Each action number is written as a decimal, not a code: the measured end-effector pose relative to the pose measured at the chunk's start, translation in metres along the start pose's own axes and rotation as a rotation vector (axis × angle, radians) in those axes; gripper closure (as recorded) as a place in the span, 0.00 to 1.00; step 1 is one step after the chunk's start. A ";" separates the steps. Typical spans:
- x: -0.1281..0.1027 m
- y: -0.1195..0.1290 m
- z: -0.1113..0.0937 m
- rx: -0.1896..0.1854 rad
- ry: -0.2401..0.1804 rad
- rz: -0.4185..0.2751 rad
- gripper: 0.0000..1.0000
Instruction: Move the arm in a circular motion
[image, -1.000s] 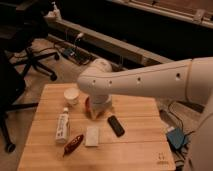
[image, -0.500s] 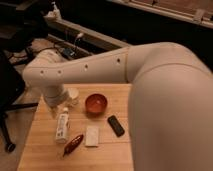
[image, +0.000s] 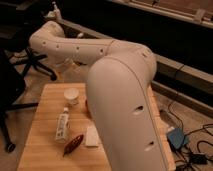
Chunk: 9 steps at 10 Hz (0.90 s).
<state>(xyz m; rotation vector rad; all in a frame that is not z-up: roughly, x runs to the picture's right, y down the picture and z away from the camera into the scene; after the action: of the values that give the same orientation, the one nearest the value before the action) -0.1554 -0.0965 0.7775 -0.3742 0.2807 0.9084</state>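
Observation:
The cream-white arm (image: 125, 100) fills the middle of the camera view. Its thick near segment rises from the bottom right. A thinner segment with dark screw holes (image: 75, 47) reaches up and left to a rounded joint (image: 42, 37) above the table's far left side. The gripper is in view but blurred; it hangs just below that joint.
A wooden table (image: 45, 155) holds a white cup (image: 71, 95), a lying white bottle (image: 62, 125), a dark red pod-shaped item (image: 74, 144) and a white pad (image: 92, 136). A black office chair (image: 37, 65) stands at far left. A blue box (image: 177, 137) and cables lie on the floor right.
The arm has swung further up and left, and its big segment now covers the table's right half, hiding the red bowl and the black item.

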 end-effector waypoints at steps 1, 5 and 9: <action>0.004 -0.049 0.009 0.031 0.005 0.089 0.35; 0.109 -0.200 0.036 0.084 0.077 0.494 0.35; 0.293 -0.244 0.048 0.109 0.206 0.837 0.35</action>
<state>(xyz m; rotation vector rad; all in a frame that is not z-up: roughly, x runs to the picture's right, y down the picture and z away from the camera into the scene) 0.2166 -0.0038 0.7540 -0.2430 0.7028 1.6682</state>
